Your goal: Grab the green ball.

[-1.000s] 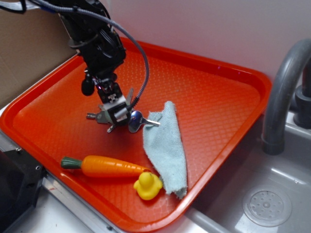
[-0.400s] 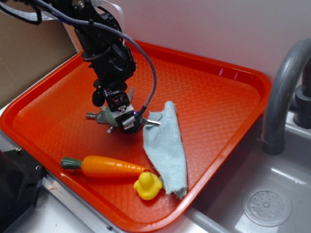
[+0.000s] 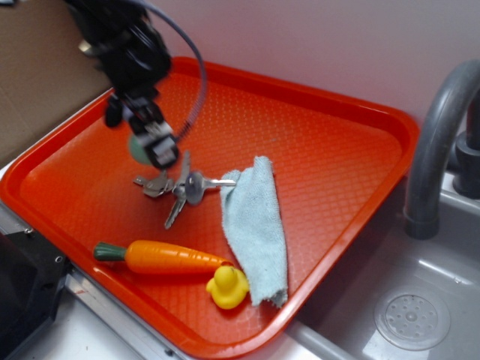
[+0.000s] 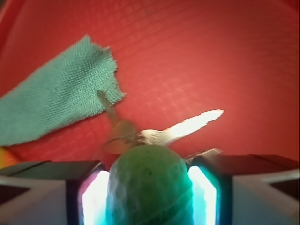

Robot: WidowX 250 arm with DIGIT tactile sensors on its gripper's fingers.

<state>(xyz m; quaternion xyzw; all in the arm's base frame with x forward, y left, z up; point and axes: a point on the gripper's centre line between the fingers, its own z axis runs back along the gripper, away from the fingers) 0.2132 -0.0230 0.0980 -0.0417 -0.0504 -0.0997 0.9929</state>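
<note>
Item 1: my fingers [image 4: 149, 187], clenched on the green ball [image 4: 149, 185]. In the wrist view the ball fills the gap between both lit pads [image 4: 96, 199] and touches each. Its dimpled face is turned to the camera.

Item 2: the green ball, location. In the exterior view it shows as a pale green patch [image 3: 138, 147] held in my fingers [image 3: 154, 148], above the orange tray [image 3: 337, 112] and toward its left edge. It appears lifted clear of the tray floor, though motion blur makes the gap hard to judge.

Item 3: bunch of keys [image 3: 176, 187], lying on the tray just below my fingers and apart from them.

Item 4: pale blue cloth [image 3: 255, 225], beside the keys, running toward the tray's near edge.

Item 5: toy carrot [image 3: 169, 257] and yellow duck [image 3: 227, 286], side by side along the near edge.

Item 6: grey faucet [image 3: 439, 142], off the tray's right edge.

Status: the grab looks done, as I judge it. All that seems left is to hold the ball securely.

Markings: no brand, label or writing is legible in either view.
</note>
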